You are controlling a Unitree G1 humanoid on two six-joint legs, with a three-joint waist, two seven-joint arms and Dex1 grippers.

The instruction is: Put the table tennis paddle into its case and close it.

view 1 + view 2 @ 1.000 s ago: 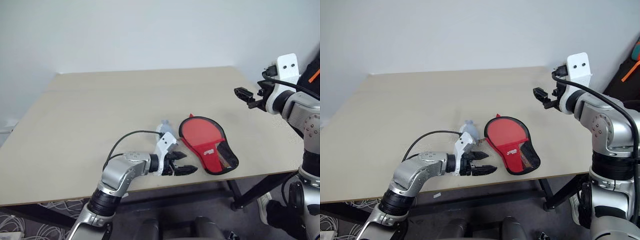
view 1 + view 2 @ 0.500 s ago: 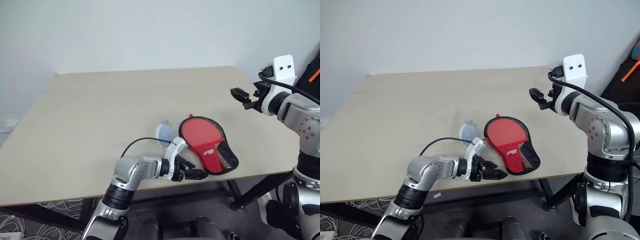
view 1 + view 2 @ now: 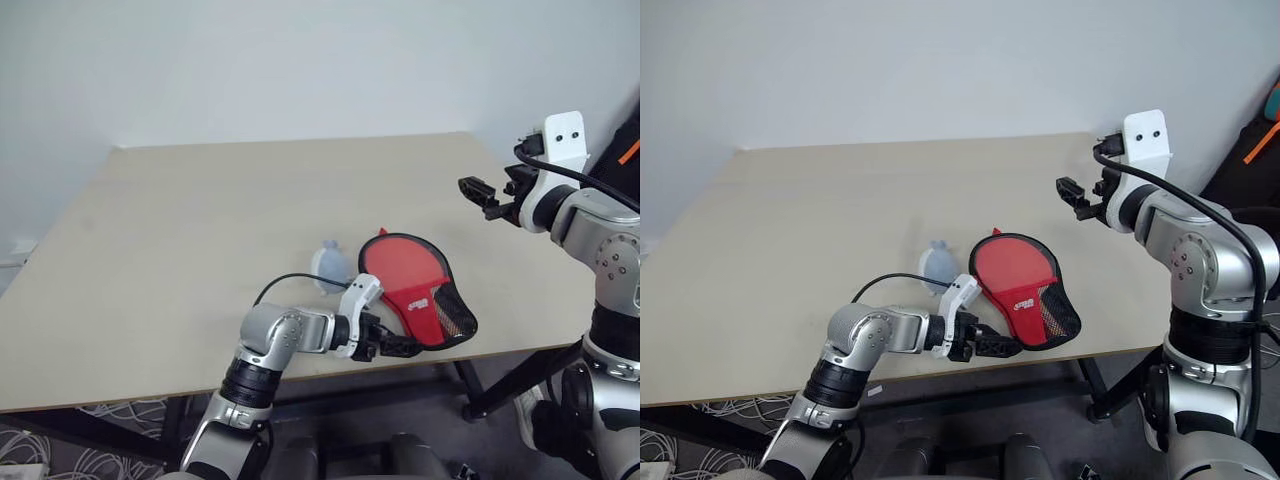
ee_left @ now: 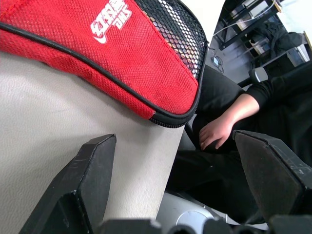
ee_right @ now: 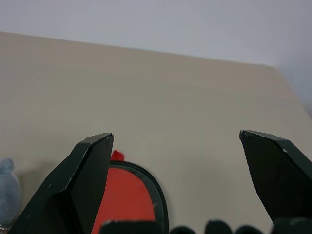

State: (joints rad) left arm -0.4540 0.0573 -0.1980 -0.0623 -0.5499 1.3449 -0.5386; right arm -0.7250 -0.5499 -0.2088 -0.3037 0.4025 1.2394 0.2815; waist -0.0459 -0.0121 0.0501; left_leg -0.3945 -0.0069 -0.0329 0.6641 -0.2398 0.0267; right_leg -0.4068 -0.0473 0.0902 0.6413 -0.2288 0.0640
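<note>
Case point(image 3: 418, 290) near table point(image 3: 180, 240) edge, handle hidden

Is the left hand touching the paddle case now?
Apart. In the left wrist view, bare table shows between the open left hand and the near edge of the paddle case; its fingers have not reached the case.

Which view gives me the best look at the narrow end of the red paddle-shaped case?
The left wrist view: the red paddle-shaped case shows its narrow end, black edging and mesh up close. The head views show the whole case lying near the table edge; the right wrist view catches its round end.
</note>
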